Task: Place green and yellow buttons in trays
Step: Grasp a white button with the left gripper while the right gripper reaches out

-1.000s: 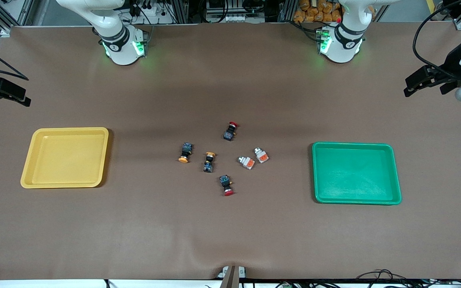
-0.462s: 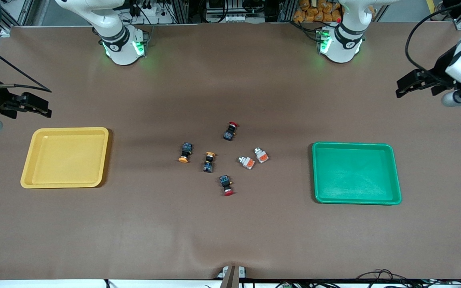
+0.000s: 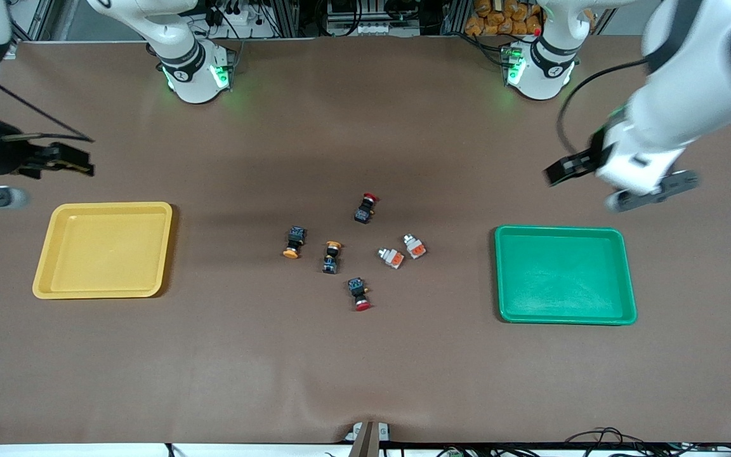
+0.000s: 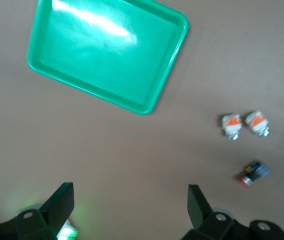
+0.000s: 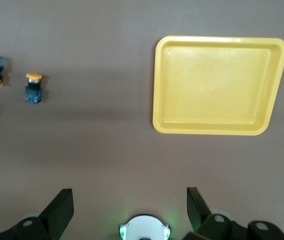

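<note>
Left gripper [image 3: 559, 172] in the upper right of the front view, up in the air over bare table [image 3: 365, 368] just above the green tray's [image 3: 565, 315] upper edge in the frame, fingers spread wide and empty as the left wrist view shows. Right gripper [image 3: 80, 162] at the upper left of the frame, over bare table just above the yellow tray [image 3: 102, 292], also wide and holding nothing. Both trays empty, nothing placed yet. Buttons all clustered at frame centre between the trays: two pale blocks with orange patches [image 3: 391, 258] [image 3: 414, 247] side by side but apart on the green-tray side of the cluster, two yellow-capped ones [image 3: 292, 243] [image 3: 332, 256] on the yellow-tray side. Two red-capped switches [image 3: 365, 208] [image 3: 359, 294] sit at the top and bottom of the cluster, not task items. Key relation: pale blocks lie toward frame centre and lower from the left gripper, and that arm looks the nearer one to them; yellow-capped pair lie toward centre and lower from the right gripper, likely that arm's job. Pale blocks' long axes run diagonally in the frame, yellow-capped bodies run roughly top to bottom, so I'd guess each wrist needs turning to close across the short width. Pale pair sit close together, risk of nudging the neighbour
</note>
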### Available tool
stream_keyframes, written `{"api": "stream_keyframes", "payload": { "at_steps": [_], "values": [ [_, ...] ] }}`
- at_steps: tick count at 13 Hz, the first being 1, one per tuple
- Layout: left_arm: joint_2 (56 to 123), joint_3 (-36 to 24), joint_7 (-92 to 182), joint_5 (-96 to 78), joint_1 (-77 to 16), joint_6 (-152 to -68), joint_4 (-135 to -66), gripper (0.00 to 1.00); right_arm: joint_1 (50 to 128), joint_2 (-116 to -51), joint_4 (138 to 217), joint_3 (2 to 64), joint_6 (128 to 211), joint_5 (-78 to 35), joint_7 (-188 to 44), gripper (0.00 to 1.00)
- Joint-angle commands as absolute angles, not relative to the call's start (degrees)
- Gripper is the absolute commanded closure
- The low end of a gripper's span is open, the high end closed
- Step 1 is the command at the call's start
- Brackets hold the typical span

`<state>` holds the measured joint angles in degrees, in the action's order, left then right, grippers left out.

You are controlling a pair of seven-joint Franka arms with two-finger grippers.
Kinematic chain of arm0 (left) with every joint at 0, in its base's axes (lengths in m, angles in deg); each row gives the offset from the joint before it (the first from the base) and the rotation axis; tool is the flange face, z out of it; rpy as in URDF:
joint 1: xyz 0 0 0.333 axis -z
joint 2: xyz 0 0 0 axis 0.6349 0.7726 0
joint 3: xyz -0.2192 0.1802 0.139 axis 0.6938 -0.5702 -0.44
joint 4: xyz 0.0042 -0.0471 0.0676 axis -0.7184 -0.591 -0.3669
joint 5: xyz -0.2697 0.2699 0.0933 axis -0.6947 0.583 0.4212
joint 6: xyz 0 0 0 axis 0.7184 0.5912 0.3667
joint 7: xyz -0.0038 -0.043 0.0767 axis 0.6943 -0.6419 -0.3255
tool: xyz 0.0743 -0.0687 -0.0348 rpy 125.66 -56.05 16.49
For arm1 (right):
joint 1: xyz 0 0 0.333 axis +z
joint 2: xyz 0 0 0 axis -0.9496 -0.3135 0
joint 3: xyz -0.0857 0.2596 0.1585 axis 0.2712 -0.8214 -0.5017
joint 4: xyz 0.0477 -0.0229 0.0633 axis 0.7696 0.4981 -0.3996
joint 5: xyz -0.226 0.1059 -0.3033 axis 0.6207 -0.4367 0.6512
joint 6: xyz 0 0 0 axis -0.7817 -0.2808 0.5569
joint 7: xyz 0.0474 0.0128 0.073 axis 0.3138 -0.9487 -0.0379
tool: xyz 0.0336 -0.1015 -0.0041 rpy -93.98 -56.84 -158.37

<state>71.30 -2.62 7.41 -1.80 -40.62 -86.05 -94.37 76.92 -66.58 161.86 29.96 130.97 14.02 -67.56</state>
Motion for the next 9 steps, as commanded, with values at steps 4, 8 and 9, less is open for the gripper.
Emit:
{"api": "stream_keyframes", "payload": {
  "at_steps": [4,8,9],
  "values": [
    [73.39,1.81,-10.63,-1.78,-37.94,-103.82,-106.13,0.0,79.19,-65.95,159.4,28.57,118.79,14.8,-66.62,0.0],
    [79.87,1.9,-17.65,1.1,-34.33,-116.75,-109.58,0.0,75.87,-70.76,156.23,29.01,121.72,14.2,-66.53,0.0],
    [82.07,1.9,-20.72,3.82,-33.19,-118.87,-109.5,0.0,75.86,-71.48,156.32,29.01,123.13,14.29,-66.53,0.0]
  ]
}}
